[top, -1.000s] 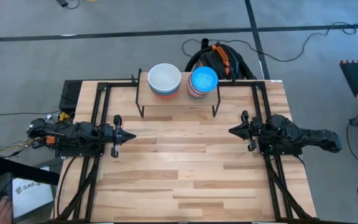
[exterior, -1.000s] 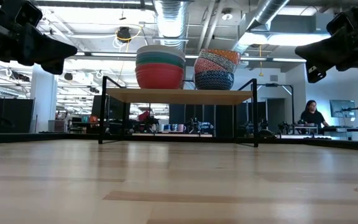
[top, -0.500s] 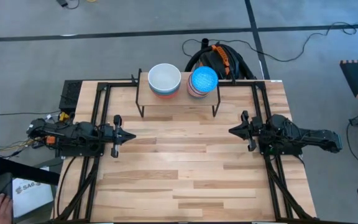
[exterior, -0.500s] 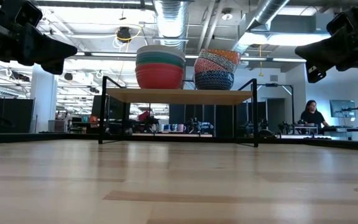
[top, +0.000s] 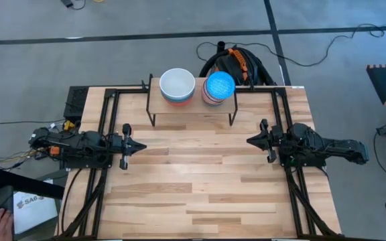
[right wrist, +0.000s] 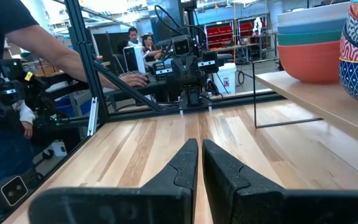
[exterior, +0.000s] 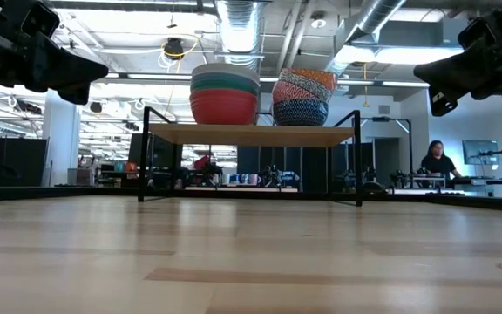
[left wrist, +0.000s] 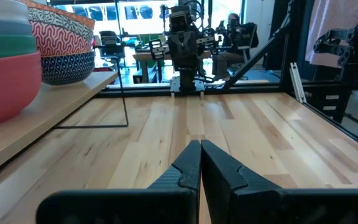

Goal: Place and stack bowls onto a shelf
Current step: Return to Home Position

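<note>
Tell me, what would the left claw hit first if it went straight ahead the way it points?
Probably the right claw, which faces it across the tabletop. The left claw points along the front of the shelf, so it should miss that, though the margin is hard to judge.

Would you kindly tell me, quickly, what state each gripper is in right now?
Left gripper: shut, holding nothing.
Right gripper: shut, holding nothing.
</note>
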